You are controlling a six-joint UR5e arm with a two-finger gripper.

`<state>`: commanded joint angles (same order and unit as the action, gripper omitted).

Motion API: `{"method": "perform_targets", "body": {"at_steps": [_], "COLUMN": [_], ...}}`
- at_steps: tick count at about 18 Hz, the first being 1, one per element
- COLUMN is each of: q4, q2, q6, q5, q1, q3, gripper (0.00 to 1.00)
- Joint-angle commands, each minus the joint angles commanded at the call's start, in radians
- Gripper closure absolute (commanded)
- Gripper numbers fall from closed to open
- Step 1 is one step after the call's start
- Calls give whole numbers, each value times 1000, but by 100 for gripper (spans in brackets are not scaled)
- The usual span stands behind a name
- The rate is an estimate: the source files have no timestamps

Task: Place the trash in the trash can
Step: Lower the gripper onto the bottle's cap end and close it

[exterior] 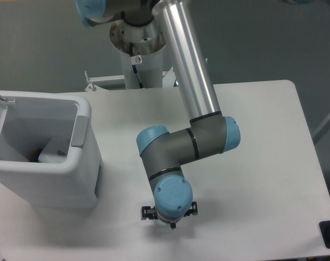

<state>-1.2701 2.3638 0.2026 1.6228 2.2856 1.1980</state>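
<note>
Gripper (170, 216) low beside the trash can (72, 179), near table's (262, 163) front edge; jaw state indiscernible

Robotics lab: UR5e arm (175, 152) on metal pedestal (140, 49) by plain white table (262, 163), grey floor.

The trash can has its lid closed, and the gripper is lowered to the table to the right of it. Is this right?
Not quite. The camera view shows the trash can with its lid open, so the grey inside is visible. The rest holds: the gripper is lowered to the table to the right of it.
</note>
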Motion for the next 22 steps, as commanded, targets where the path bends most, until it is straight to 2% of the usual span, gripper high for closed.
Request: {"method": "perform_targets", "body": {"at_steps": [7, 11, 14, 18, 22], "q4": [2, 12, 11, 11, 11], "q2": [8, 6, 2, -2, -5], "q6": [-28, -42, -42, -42, -42], "q5": [12, 12, 11, 9, 0], "q1": [-5, -5, -9, -9, -9], "q3": [0, 0, 0, 0, 0], "gripper": [43, 65, 77, 87, 90]}}
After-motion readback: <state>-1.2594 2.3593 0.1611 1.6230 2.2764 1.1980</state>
